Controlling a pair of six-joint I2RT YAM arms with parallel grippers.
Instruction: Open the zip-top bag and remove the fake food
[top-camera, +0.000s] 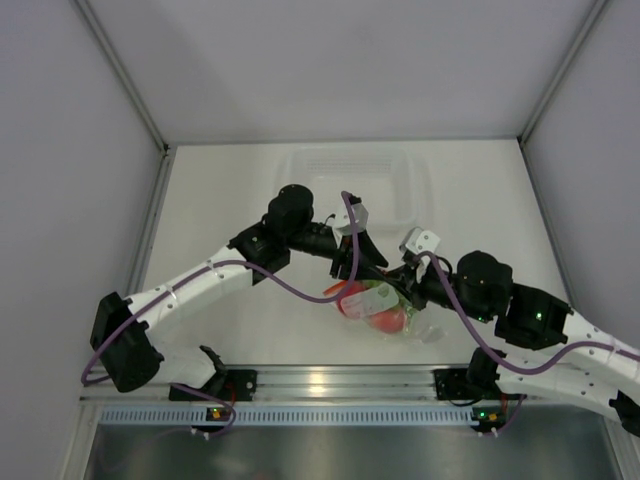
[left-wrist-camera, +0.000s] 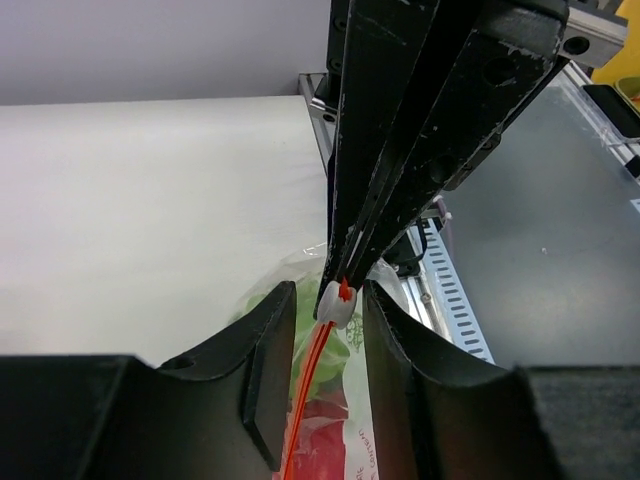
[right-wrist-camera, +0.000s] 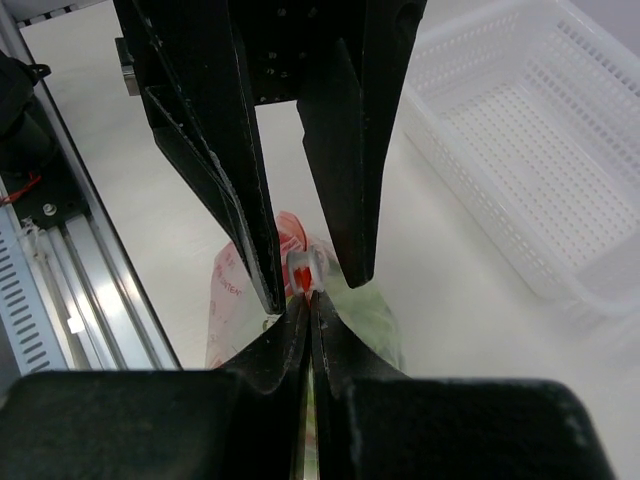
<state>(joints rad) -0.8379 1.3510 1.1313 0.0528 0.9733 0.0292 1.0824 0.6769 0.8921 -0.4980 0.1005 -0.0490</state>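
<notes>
Right wrist: right gripper (right-wrist-camera: 308, 310) jaws are clamping the zip-top bag (right-wrist-camera: 228, 292); left gripper (right-wrist-camera: 310, 285) jaws are straddling slider (right-wrist-camera: 303, 268), open. Zip unopened; fake food (top-camera: 388, 320) inside.

The zip-top bag (top-camera: 378, 303) hangs over the counter (top-camera: 250, 200) toward its near edge. It is a small, clear, crinkly pouch, with its orange-red zip strip (left-wrist-camera: 312, 385) raised on top and running up to a small white slider (left-wrist-camera: 337, 303). The fake food (top-camera: 388, 320) is bunched inside it: a red round piece (left-wrist-camera: 325, 425) low down and what looks like green lettuce (right-wrist-camera: 372, 312) beside it.
</notes>
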